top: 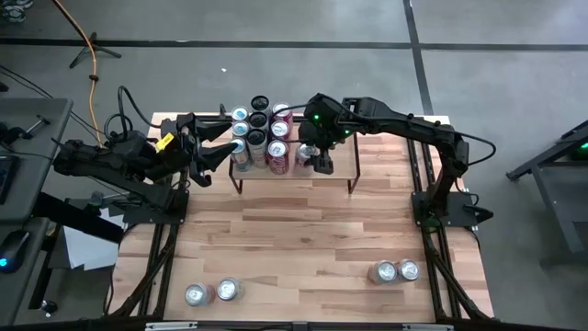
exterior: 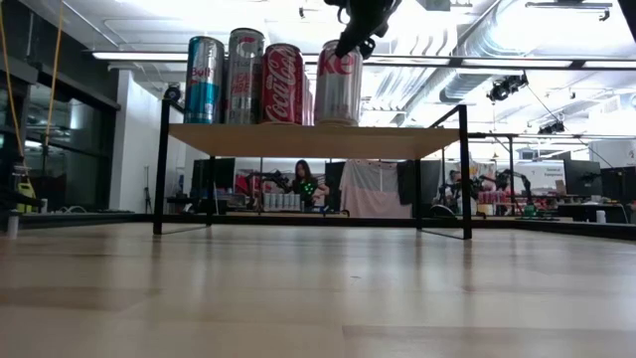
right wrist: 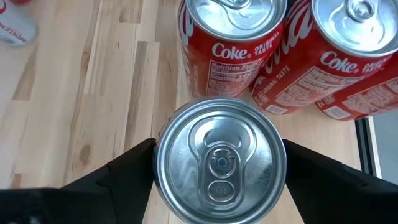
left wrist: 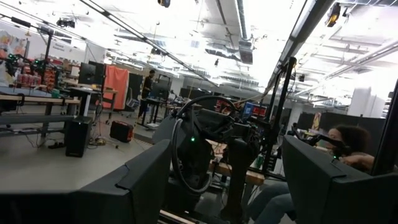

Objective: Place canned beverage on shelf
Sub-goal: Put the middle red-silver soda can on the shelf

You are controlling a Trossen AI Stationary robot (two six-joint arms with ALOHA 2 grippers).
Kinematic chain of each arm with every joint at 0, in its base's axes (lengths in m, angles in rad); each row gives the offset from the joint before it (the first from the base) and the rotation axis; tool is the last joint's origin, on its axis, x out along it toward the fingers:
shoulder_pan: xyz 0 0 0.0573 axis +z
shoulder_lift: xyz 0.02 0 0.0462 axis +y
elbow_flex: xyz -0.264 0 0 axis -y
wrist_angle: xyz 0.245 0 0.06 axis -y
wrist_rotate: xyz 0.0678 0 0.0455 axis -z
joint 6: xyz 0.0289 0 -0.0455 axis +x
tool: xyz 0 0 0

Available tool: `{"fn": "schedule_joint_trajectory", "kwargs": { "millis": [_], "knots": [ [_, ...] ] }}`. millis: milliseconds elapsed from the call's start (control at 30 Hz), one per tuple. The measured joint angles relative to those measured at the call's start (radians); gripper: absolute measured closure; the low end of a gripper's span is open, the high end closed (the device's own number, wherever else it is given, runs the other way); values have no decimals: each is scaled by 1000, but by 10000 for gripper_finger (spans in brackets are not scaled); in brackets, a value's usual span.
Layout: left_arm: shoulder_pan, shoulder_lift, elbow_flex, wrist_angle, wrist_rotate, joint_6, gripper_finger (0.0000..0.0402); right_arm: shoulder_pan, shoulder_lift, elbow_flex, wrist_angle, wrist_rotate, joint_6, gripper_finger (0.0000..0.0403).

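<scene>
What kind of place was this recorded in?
Probably a robotics lab or open workshop: exposed ceiling ducts, workbenches with equipment, a person seated at another station, and cables across the concrete floor.

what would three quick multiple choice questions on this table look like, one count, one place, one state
1. How many cans stand on the tabletop, off the shelf?
a) two
b) four
c) six

2. Where on the shelf are the shelved cans grouped?
a) toward its left end
b) toward its right end
c) spread evenly along it

3. What state is the left gripper in?
a) shut on a can
b) open and empty
c) out of sight

Answers: 1 b, the high view shows one pair near the front left and one pair near the front right. 2 a, the high view shows the plank's right part bare. 3 b, the left wrist view shows its fingers apart with nothing between them.
</scene>
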Motion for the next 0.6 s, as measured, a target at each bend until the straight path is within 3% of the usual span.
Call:
{"fn": "schedule_joint_trajectory", "kwargs": {
  "millis": [600],
  "knots": [
    [0,0,0,0,0,0,161,1,0,0,5,0,17,100]
  ]
}}
